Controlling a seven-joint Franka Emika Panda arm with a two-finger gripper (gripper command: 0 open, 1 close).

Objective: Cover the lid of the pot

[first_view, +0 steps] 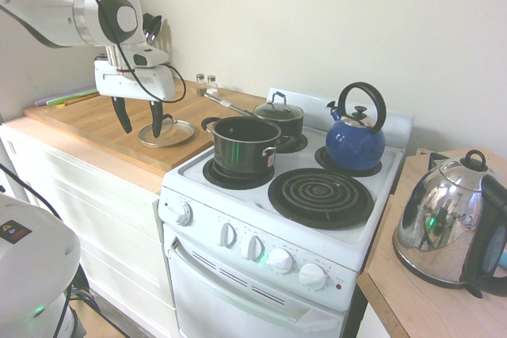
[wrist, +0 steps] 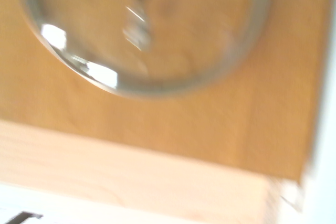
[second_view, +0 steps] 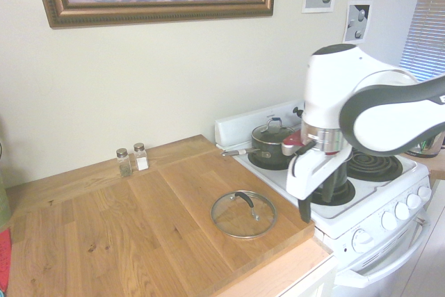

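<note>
Lid (first_view: pixel 166 132) lay flat on the table (second_view: pixel 139 234) just below our tool (first_view: pixel 139 116), jaws wide and empty, ready to straddle its handle.

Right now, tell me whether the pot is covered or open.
Open. The pot sits on a burner with its dark inside showing; the lid lies flat on the wooden counter.

wooden counter (second_view: pixel 139 234): the lid (second_view: pixel 243 214) lies flat, two small shakers (second_view: pixel 133 161) near the wall | white stove (first_view: pixel 380 219): the pot (first_view: pixel 242 145), small pot (first_view: pixel 280 119), blue kettle (first_view: pixel 355 142) on burners
</note>
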